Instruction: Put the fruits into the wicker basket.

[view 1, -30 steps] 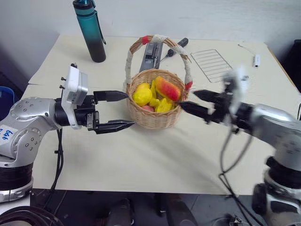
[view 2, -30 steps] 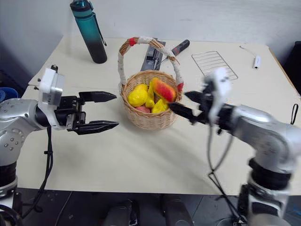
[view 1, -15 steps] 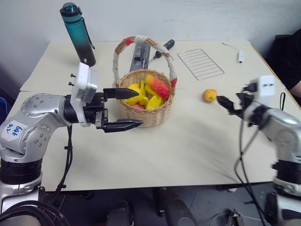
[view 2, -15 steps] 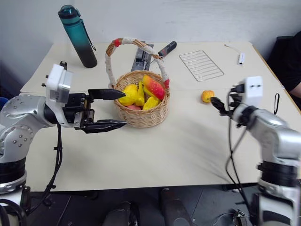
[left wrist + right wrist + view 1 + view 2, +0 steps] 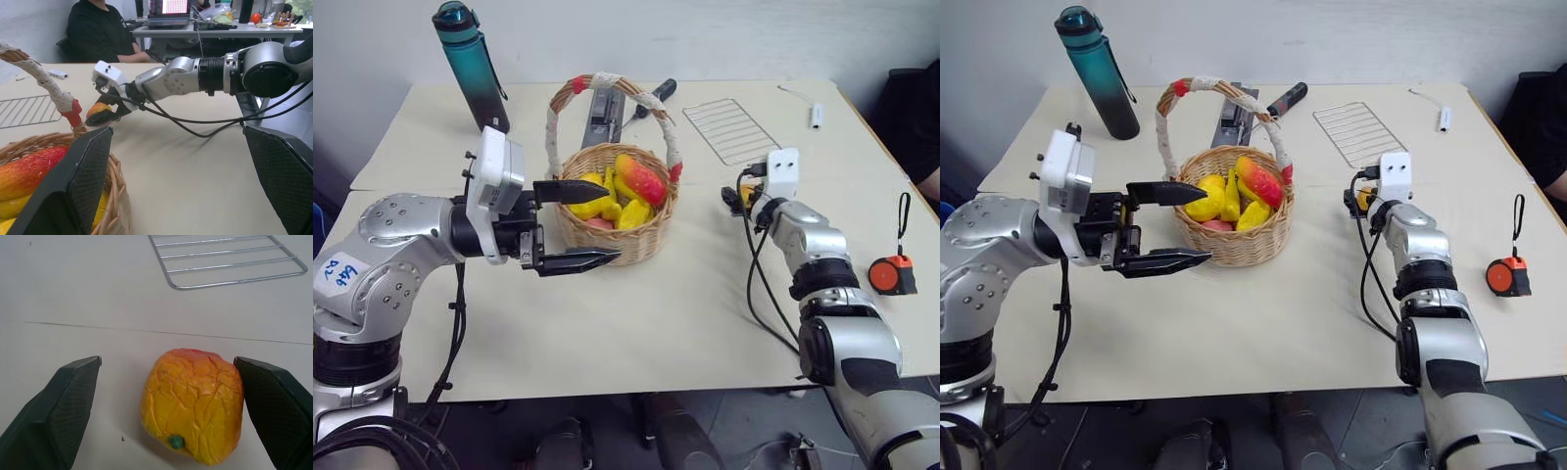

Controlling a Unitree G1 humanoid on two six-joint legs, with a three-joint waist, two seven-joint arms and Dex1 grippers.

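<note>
Item under inspection: the small round yellow-orange apple-like fruit with a red blush (image 5: 193, 404) lies on the cream desk (image 5: 685, 313), to the right of the round tan woven wicker basket (image 5: 612, 211) and near the front corner of the thin wire rack (image 5: 739, 127). It rests on the desk surface, unlifted.

Right gripper (image 5: 171, 411): jaws spread wide, one on each side of the fruit. The wrist view shows the fruit between them, close to one jaw and apart from the other; nothing is gripped.

Left gripper (image 5: 573, 225): jaws open and empty, held level just beside the basket's left wall, the upper jaw reaching over the rim. Whether it touches the rim cannot be told.

Basket contents: the elongated yellow-and-red mango-like fruit (image 5: 641, 179) lies on top of several yellow fruits (image 5: 607, 201), inside the rim, beneath the tall arched handle wrapped in white cord with red tape bands (image 5: 607, 83).

Step in hand, by judgement: the approach to the last loose fruit, with the grasp not yet made. The task looks nearly complete.

Next move calls for: closing the right jaws squarely on the fruit, since the round body may roll off if pinched off-centre; then lifting clear of the desk, carrying it left, and releasing it over the basket while passing clear of the handle.

Also noted: a teal water bottle (image 5: 470, 64) at the far left and a round orange-and-black tape measure (image 5: 891, 274) at the right edge, neither part of the task.
</note>
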